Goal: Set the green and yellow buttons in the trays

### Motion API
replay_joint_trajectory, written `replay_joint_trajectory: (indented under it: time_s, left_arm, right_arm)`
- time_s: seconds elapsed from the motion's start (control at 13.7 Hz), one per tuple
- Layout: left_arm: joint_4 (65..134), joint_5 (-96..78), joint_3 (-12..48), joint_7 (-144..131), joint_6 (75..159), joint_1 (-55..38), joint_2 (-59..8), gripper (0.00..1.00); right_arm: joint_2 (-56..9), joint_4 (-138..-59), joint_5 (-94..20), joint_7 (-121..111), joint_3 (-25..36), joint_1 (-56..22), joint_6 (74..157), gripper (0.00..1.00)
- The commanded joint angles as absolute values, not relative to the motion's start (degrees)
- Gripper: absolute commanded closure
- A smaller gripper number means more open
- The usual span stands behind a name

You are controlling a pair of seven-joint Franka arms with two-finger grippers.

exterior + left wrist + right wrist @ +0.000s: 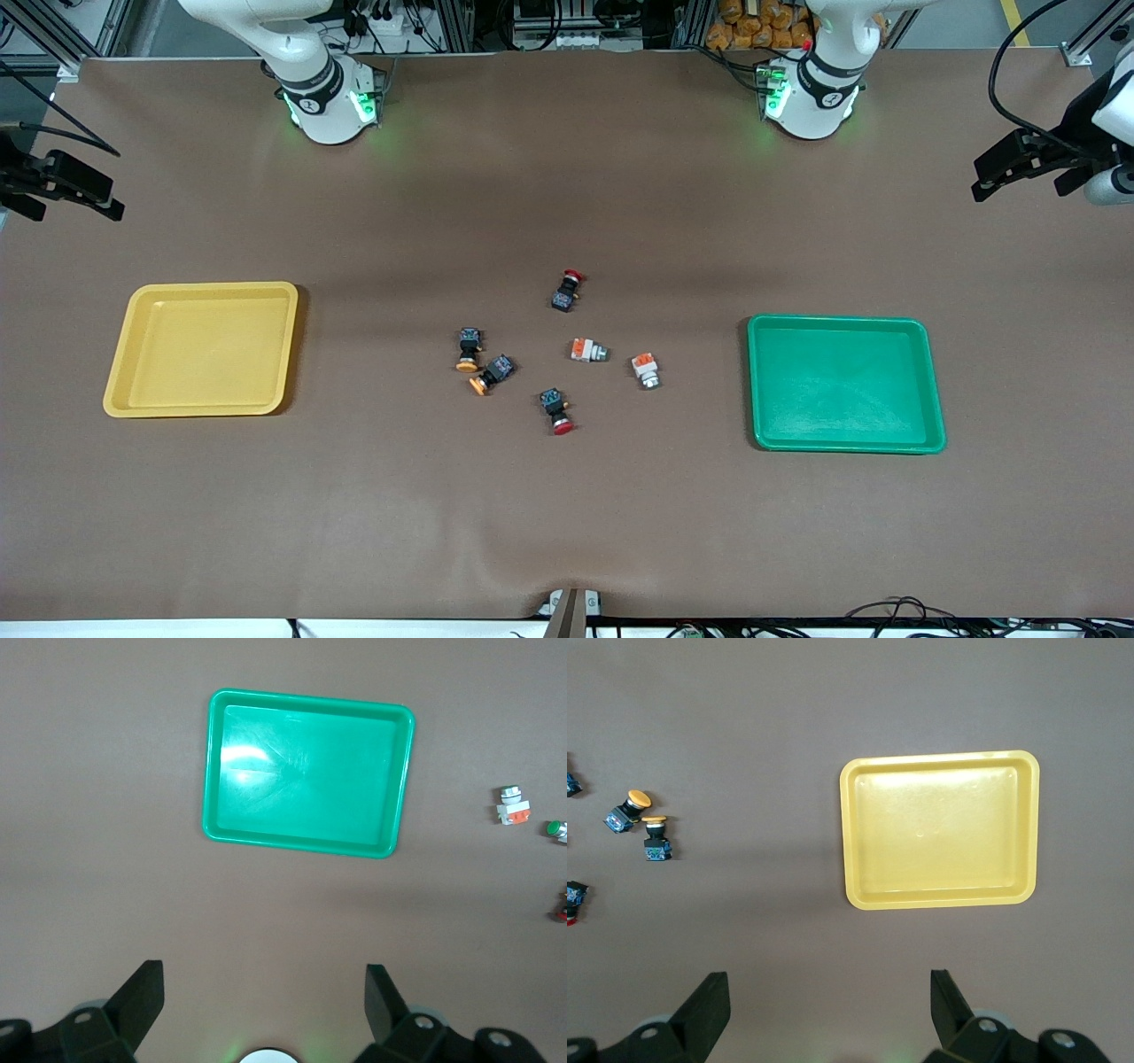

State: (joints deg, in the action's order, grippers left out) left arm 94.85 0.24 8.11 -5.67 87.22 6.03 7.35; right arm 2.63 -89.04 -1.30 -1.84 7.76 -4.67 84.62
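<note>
Both trays are empty and all the buttons lie in the middle of your tabletop.

Your yellow tray sits toward the right arm's end, your green tray toward the left arm's end. Between them lie two yellow-capped buttons close together, two white buttons, and two red-capped buttons. Both arms wait up high — the left gripper over the green tray's side and the right gripper over the yellow tray's side, fingers spread wide, holding nothing.
</note>
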Motion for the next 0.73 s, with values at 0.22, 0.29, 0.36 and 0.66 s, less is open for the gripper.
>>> replay_joint_trajectory:
  time_s: [0.22, 0.29, 0.36, 0.66]
  left_arm:
    - [93.4, -2.6, 7.0, -4.6, 85.4, 6.7, 7.5, 0.0]
    - [93.2, -2.6, 7.0, -4.4, 85.4, 6.7, 7.1, 0.0]
    - [92.6, -2.6, 7.0, -4.4, 85.4, 6.7, 6.8, 0.0]
    - [92.6, -2.3, 7.0, -4.2, 83.8, 6.5, 6.8, 0.0]
  right_arm:
    - [3.3, -89.2, -0.4, -1.7, 7.8, -5.2, 84.6, 0.0]
    - [3.3, -89.1, -0.2, -1.8, 7.7, -5.3, 84.5, 0.0]
    - [3.3, -88.9, 0.7, -2.3, 7.7, -5.3, 84.4, 0.0]
    - [2.3, -87.6, 0.8, -2.5, 7.8, -5.1, 84.3, 0.0]
